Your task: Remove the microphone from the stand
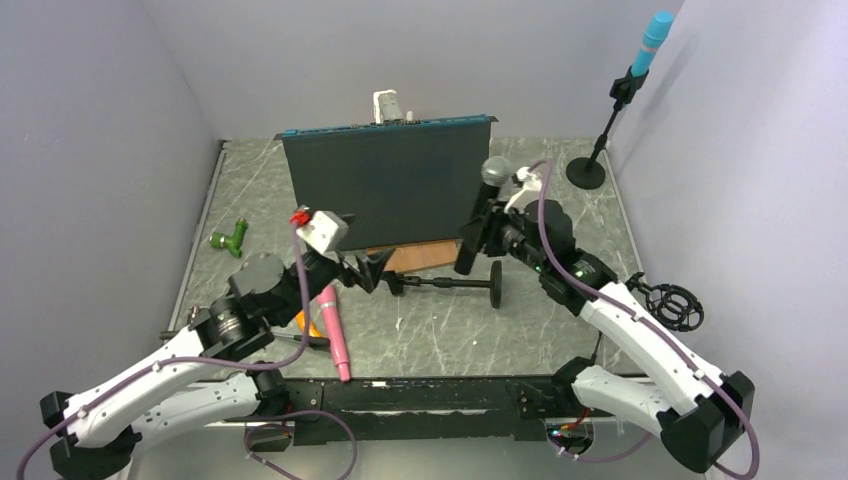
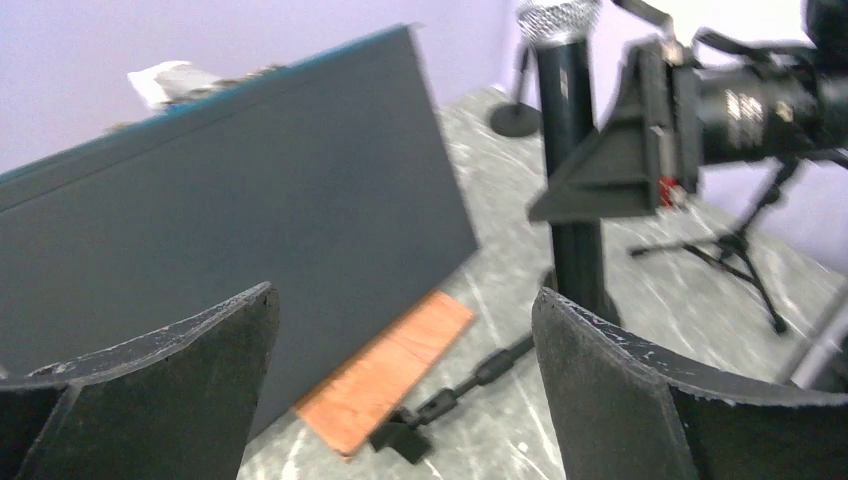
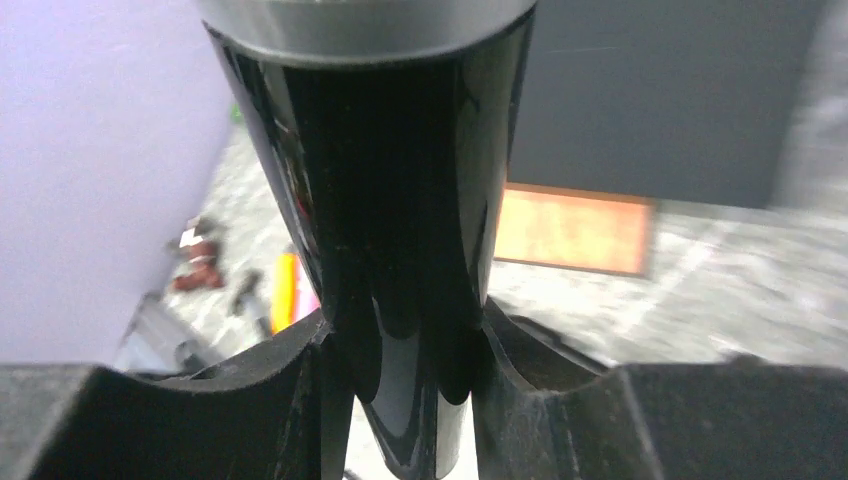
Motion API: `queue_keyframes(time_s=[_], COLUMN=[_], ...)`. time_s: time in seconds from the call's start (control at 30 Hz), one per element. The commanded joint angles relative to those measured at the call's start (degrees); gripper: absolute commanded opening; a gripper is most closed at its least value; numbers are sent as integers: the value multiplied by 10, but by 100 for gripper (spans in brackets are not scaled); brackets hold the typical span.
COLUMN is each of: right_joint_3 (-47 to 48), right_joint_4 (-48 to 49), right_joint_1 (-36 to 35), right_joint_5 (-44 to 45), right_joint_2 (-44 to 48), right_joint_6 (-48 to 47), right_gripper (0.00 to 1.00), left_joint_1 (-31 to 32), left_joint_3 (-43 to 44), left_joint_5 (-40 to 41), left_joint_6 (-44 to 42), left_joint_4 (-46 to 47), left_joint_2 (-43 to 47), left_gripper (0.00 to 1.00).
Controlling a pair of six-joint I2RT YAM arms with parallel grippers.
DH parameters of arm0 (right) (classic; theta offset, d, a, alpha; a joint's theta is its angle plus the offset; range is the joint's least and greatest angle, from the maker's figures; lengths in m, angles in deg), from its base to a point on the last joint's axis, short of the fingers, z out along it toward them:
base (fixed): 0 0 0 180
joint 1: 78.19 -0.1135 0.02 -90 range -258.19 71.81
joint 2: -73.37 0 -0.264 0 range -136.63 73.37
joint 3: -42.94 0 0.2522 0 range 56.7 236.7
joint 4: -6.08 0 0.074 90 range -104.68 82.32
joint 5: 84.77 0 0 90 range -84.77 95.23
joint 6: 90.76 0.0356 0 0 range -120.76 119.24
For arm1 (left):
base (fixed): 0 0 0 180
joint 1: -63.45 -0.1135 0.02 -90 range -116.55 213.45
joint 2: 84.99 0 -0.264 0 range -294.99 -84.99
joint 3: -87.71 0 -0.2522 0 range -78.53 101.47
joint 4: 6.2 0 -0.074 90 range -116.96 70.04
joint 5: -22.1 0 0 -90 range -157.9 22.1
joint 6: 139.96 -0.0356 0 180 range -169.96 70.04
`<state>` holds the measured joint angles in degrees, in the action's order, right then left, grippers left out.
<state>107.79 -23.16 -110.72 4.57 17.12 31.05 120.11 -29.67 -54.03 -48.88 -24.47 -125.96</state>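
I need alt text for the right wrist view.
The right gripper is shut on a glossy black microphone that fills the frame. Behind it are a dark panel and an orange board on the table.

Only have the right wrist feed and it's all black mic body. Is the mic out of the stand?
Observer: Yes. The right gripper holds the black microphone upright; the stand lies on its side on the table, apart from it.
Operator: Left arm doing what?
Observer: The left gripper is open, well above the table, gripping nothing.
Operator: Any other mic standing?
Observer: A blue microphone sits on a tall stand in the far right corner.
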Motion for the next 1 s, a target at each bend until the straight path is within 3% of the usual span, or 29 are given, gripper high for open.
queue_keyframes(time_s=[0.0, 0.07, 0.23, 0.43, 0.57, 0.77, 0.97], right_joint_3=[-18, -13, 109, 174, 215, 219, 217], right_joint_4=[167, 204, 161, 175, 158, 145, 143], right_joint_1=[-77, -147, -265, -283, -304, -306, -315], right_joint_5=[-129, -112, -26, -95, -94, -94, -86], right_joint_2=[-84, -149, -333, -474, -532, -561, -556], right_joint_6=[56, 53, 47, 114, 127, 154, 149], right_gripper=[0, 0, 0, 0, 0, 24, 59], left_joint_1=[2, 2, 2, 3, 3, 3, 3], left_joint_3=[-28, -43, -64, -66, -64, -61, -61], left_joint_5=[180, 210, 246, 256, 257, 252, 251], left_joint_6=[-21, -42, -66, -74, -76, -74, -73], left_joint_4=[65, 87, 121, 125, 124, 119, 118], left_joint_2=[58, 84, 114, 122, 120, 112, 109], left_gripper=[99, 99, 99, 99, 100, 99, 99])
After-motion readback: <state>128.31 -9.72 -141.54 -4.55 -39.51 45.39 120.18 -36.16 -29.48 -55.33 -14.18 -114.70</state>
